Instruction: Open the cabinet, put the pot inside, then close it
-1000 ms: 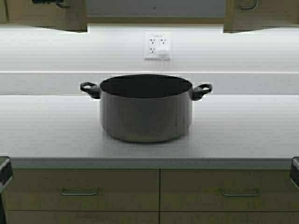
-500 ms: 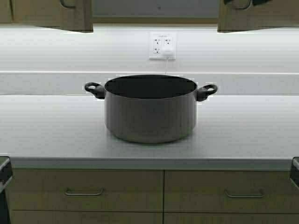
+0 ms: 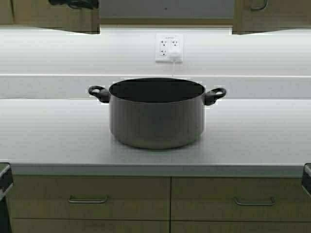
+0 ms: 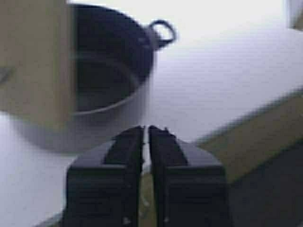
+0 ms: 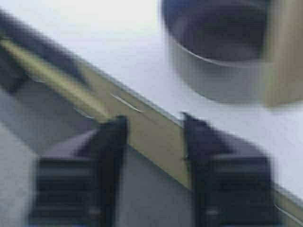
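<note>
The grey pot [image 3: 155,114] stands upright on the middle of the counter, with its dark inside and two black loop handles showing. It also shows in the left wrist view [image 4: 111,78] and the right wrist view [image 5: 215,52]. The cabinet hangs above it. Its left door [image 3: 53,19] and right door [image 3: 274,19] stand apart, and the grey inside [image 3: 165,8] shows between them. My left gripper [image 4: 146,128] is partly open with nothing seen between its fingers; it shows as a dark shape at the left door [image 3: 73,4]. My right gripper [image 5: 154,125] is open and empty, high above the counter's front edge.
A white wall outlet [image 3: 169,47] sits behind the pot. The white counter [image 3: 252,136] runs the full width. Base drawers with horizontal handles [image 3: 87,199] lie below it. The right door's bar handle [image 3: 257,6] shows at the top edge.
The scene shifted slightly right at first, so the robot has moved. A dark gripper shape that was at the right door is out of view; one shows at the left door again.
</note>
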`<state>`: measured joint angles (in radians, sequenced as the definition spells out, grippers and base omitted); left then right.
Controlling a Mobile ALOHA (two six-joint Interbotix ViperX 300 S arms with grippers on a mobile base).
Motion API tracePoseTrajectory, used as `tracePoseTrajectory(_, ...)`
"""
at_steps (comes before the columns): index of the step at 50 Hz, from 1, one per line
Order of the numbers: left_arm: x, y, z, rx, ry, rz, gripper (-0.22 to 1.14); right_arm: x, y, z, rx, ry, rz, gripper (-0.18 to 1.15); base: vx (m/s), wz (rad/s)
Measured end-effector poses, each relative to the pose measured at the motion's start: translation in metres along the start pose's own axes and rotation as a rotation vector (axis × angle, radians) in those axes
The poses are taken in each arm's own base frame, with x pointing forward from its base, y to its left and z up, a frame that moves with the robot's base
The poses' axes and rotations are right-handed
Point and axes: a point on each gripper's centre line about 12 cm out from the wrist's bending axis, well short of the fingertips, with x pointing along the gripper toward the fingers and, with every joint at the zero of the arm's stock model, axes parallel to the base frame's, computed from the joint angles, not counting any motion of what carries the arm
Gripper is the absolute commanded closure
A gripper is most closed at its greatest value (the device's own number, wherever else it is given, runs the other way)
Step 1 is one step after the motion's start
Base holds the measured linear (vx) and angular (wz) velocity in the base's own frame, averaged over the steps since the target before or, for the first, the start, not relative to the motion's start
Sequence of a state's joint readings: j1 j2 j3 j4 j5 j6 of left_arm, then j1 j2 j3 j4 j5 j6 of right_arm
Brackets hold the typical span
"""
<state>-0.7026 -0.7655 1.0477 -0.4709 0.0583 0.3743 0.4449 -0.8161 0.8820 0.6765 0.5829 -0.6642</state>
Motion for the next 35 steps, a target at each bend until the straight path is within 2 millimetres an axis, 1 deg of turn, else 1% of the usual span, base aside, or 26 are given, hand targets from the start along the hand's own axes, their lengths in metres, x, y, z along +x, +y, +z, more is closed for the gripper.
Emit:
tracePoseTrajectory(2, 0.005, -0.009, 0.002, 0.016, 0.002, -0.032, 1.02, 0.007, 0.006, 0.007, -0.011, -0.007, 0.022, 0.84, 0.00, 0.00)
tracePoseTrajectory(4, 0.011, -0.016, 0.003, 0.027, 0.003, -0.051, 0.94, 0.015, 0.011, 0.013, -0.027, -0.013, 0.041, 0.97, 0.00, 0.00)
tracePoseTrajectory(6, 0.018, -0.020, 0.006, 0.032, -0.003, -0.058, 0.86, 0.023, 0.015, 0.019, -0.043, -0.025, 0.049, 1.03, 0.00, 0.00)
tracePoseTrajectory(8, 0.026, -0.024, 0.009, 0.039, -0.013, -0.062, 0.83, 0.033, 0.017, 0.024, -0.056, -0.033, 0.049, 1.01, 0.00, 0.00)
tracePoseTrajectory(12, 0.041, -0.032, 0.018, 0.047, -0.056, -0.063, 0.87, 0.052, 0.021, 0.034, -0.069, -0.067, 0.037, 0.91, 0.00, 0.00)
tracePoseTrajectory(14, 0.050, -0.034, 0.022, 0.044, -0.082, -0.053, 0.88, 0.061, 0.023, 0.040, -0.076, -0.090, 0.023, 0.88, 0.00, 0.00)
tracePoseTrajectory(18, 0.067, -0.032, 0.031, 0.039, -0.129, -0.019, 0.89, 0.075, 0.016, 0.050, -0.061, -0.140, -0.029, 0.90, 0.00, 0.00)
tracePoseTrajectory(24, 0.091, -0.033, 0.038, 0.045, -0.155, 0.008, 0.89, 0.089, 0.005, 0.064, -0.055, -0.210, -0.107, 0.91, 0.00, 0.00)
tracePoseTrajectory(30, 0.116, -0.035, 0.040, 0.049, -0.152, 0.021, 0.89, 0.100, 0.002, 0.084, -0.078, -0.243, -0.124, 0.91, 0.00, 0.00)
tracePoseTrajectory(35, 0.137, -0.034, 0.044, 0.050, -0.163, 0.041, 0.89, 0.116, 0.001, 0.099, -0.098, -0.249, -0.128, 0.91, 0.00, 0.00)
